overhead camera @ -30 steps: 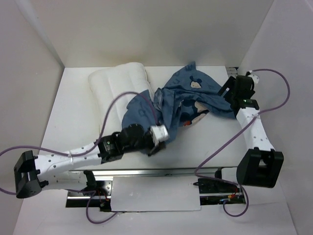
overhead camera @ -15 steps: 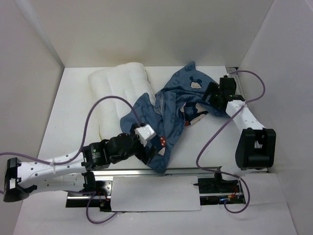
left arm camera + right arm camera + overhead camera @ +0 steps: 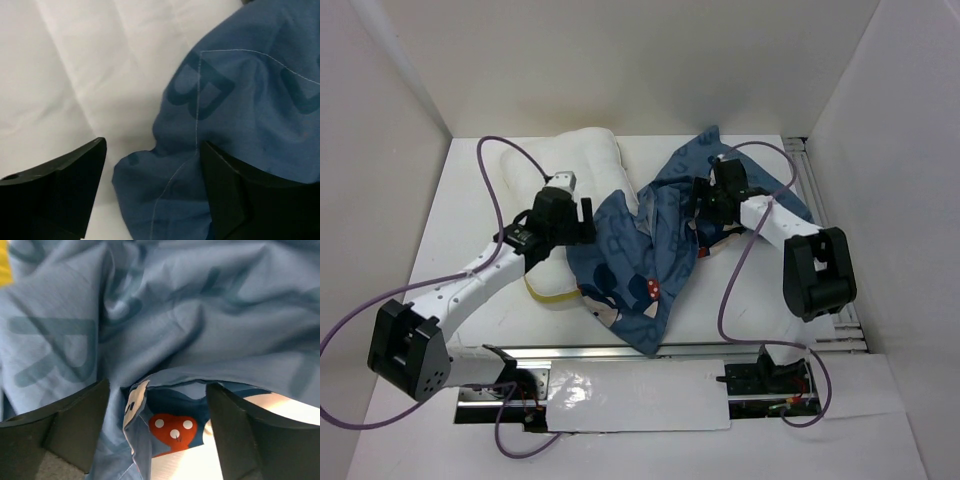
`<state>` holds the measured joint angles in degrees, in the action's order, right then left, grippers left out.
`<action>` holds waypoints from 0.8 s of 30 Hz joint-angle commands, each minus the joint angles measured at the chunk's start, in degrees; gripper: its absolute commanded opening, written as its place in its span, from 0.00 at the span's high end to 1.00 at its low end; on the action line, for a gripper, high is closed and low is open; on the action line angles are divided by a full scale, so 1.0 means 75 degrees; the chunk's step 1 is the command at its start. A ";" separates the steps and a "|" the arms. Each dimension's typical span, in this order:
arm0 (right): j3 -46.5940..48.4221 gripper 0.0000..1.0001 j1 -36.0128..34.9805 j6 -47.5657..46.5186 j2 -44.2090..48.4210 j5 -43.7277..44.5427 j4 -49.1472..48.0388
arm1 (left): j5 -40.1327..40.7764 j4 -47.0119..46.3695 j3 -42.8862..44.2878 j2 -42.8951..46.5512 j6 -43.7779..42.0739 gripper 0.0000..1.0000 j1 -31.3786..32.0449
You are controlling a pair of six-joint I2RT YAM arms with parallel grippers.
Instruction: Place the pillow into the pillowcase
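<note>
The white pillow (image 3: 575, 160) lies at the back left of the table, its yellow strip (image 3: 554, 297) at the near end. The blue pillowcase (image 3: 655, 235) lies crumpled in the middle, overlapping the pillow's right side and trailing to the front edge. My left gripper (image 3: 588, 218) is open over the pillow's right edge; in the left wrist view a blue pillowcase fold (image 3: 220, 115) lies between its fingers (image 3: 65, 185) on the pillow (image 3: 75, 60). My right gripper (image 3: 704, 203) is open over the pillowcase's upper right; a fold with a red bow (image 3: 172, 432) lies between its fingers (image 3: 245, 430).
White walls close in the table on the left, back and right. A metal rail (image 3: 620, 352) runs along the front edge. Purple cables (image 3: 490, 150) loop over the table's left side and near the right arm's base (image 3: 815, 270).
My left arm swung from the front middle back to the pillow's right edge. The pillowcase got pulled toward the front edge. My right gripper moved left onto the pillowcase.
</note>
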<state>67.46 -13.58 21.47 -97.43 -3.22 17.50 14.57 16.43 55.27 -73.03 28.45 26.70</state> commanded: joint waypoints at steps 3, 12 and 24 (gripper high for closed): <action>0.0310 0.36 -0.0134 0.0020 -0.0205 0.0182 -0.0201 | -0.1028 -0.0842 -0.0020 -0.0374 -0.0207 0.25 0.0085; -0.1153 1.00 -0.0204 0.1095 0.1922 0.1867 0.0829 | -0.1066 -0.1206 -0.0162 -0.0364 -0.0196 1.00 -0.0008; -0.3839 1.00 -0.0578 0.4180 0.6309 0.1989 0.5097 | -0.1145 -0.0948 0.0366 -0.0328 -0.0055 1.00 -0.1262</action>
<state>39.03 -16.56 46.13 -53.43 12.27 46.28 6.09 10.70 55.13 -75.35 27.35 18.63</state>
